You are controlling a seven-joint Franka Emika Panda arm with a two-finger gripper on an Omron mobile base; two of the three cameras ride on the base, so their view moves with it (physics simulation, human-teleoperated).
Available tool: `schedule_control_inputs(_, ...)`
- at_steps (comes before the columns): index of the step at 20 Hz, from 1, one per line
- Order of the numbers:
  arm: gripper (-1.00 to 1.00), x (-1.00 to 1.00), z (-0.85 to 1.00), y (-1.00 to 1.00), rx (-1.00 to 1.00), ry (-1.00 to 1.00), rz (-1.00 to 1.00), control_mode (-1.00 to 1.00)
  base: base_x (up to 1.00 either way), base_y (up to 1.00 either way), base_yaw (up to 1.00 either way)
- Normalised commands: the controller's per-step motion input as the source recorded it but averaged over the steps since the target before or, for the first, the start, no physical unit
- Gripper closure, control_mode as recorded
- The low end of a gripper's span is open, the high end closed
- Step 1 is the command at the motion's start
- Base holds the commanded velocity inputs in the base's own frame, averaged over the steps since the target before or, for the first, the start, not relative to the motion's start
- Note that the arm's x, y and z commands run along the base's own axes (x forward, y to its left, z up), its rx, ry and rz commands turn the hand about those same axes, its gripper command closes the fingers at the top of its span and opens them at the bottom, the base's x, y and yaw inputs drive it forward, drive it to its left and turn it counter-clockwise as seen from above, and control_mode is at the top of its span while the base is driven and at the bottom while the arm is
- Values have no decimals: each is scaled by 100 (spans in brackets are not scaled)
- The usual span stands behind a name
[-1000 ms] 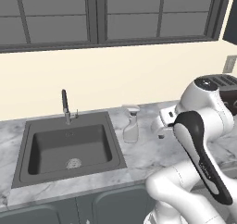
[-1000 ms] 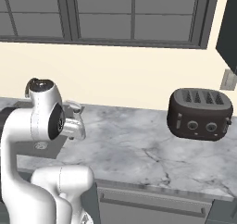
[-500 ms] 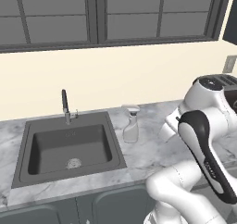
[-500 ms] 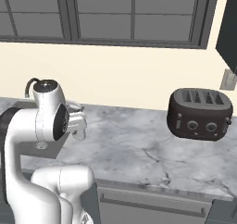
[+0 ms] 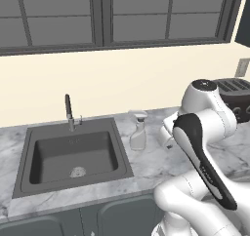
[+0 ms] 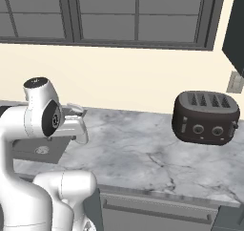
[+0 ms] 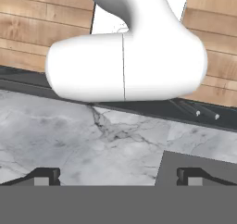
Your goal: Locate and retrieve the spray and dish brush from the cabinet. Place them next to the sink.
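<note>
Hand view is showing me the hand with its two finger tips standing as wide apart as they go, holding nothing, hanging over the marble tabletop; the robot's own body is blocking part of that picture. From the left base view I am seeing the spray standing upright on the tabletop just beside the sink, right of the basin.

I see a cream wall, dark-framed windows, marble worktop and 1 black toaster.
</note>
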Motion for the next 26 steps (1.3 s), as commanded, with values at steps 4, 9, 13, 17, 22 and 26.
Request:
schedule_control_inputs(4,-100,-21,0,0,0,0,-34,-100,0,0,0)
schedule_control_inputs(9,-100,-51,1,1,0,-4,-17,-100,0,0,0)
schedule_control_inputs(13,-100,-14,2,0,0,-4,-3,-100,0,0,0)
schedule_control_inputs(17,-100,0,0,0,0,0,0,-100,0,0,0)
schedule_control_inputs(22,-100,0,0,0,0,0,0,100,0,0,0)
schedule_control_inputs(26,-100,0,0,0,0,0,0,100,0,3,33)
